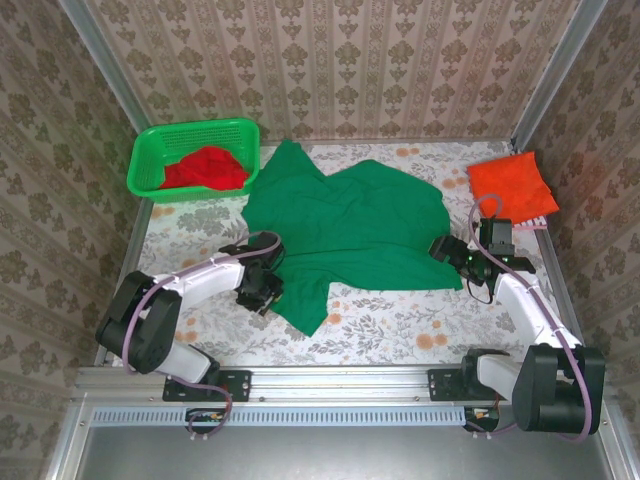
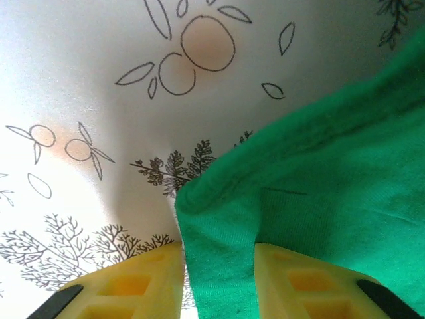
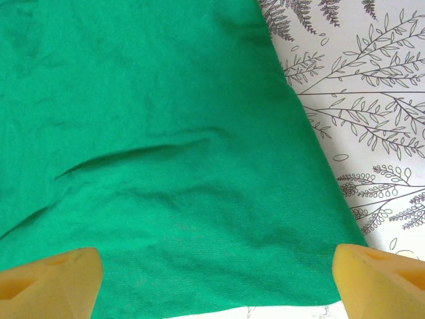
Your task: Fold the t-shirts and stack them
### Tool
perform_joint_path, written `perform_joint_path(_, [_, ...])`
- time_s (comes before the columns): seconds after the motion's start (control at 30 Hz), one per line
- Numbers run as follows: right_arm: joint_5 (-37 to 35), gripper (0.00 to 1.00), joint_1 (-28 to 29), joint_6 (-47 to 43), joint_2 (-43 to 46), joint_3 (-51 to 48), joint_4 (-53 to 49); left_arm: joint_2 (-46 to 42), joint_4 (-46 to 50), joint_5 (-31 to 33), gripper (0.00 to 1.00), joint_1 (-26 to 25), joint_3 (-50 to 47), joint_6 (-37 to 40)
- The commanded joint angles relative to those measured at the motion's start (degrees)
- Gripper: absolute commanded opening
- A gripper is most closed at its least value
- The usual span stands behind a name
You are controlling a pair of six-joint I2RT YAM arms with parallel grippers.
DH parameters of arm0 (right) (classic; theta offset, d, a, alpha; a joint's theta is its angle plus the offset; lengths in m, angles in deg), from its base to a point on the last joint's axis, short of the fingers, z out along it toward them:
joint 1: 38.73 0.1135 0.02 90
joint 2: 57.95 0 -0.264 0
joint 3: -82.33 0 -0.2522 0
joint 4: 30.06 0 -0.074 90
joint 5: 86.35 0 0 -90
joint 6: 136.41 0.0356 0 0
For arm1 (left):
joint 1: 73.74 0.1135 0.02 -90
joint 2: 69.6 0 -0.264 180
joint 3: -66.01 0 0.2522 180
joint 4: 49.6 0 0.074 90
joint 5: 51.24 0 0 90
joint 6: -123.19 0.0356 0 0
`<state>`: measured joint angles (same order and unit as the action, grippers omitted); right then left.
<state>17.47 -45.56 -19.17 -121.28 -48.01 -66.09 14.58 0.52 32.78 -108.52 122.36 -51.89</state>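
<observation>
Walls with a pale ornament pattern stand around a counter that is covered with a light cloth printed with flowers and branches. At the far left corner sits a bright green basket, and a red t-shirt lies crumpled inside it. In front of the basket, the left claw is low at the left edge of the dark green t-shirt. In the left wrist view its yellow fingers stand on both sides of a folded edge of this shirt, with the cloth filling the gap between them. I cannot tell if they already pinch it. The dark green t-shirt lies spread and wrinkled over the middle of the counter, with one narrow part reaching toward the near edge. At its right near corner is the right claw. This claw is released, its fingertips far apart over the hem of the shirt. At the far right corner an orange-red t-shirt lies folded, well apart from the green one.
</observation>
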Motion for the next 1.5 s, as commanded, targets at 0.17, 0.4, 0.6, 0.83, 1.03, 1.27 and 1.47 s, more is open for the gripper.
perform_joint_path(0.17, [0.67, 0.90, -0.20, 0.44, 0.16, -0.65, 0.86, -3.62, 2.54, -0.26, 0.38, -2.73, 1.54, -3.53])
perform_joint_path(0.4, [1.56, 0.90, -0.20, 0.59, -0.49, -1.10, 1.70, -2.68, 0.68, -0.09, 0.38, -2.61, 0.04, -3.98])
perform_joint_path(0.6, [1.21, 0.90, -0.20, -0.03, -0.39, -0.82, 1.01, 0.44, -0.70, -1.45, 0.38, -2.48, 0.31, -3.48])
perform_joint_path(0.83, [0.64, 0.91, -0.20, -0.17, -0.36, -0.80, 0.72, 3.72, -3.25, -2.85, 0.35, -2.43, -1.63, -4.17])
perform_joint_path(1.03, [-2.44, 0.90, -0.20, 0.89, 0.23, -0.20, -1.50, 4.59, -4.02, -3.22, 0.07, -2.48, -1.90, -3.58])
perform_joint_path(1.27, [-12.85, 0.76, -1.20, 6.01, 0.75, -0.31, -8.12, 2.71, -3.79, -3.25, 0.00, -1.40, -1.93, -2.15])
perform_joint_path(1.47, [-6.58, 0.69, -2.49, 10.90, -1.57, -3.02, -6.97, -2.84, -1.17, -2.23, 0.00, 1.57, -2.92, -0.84])
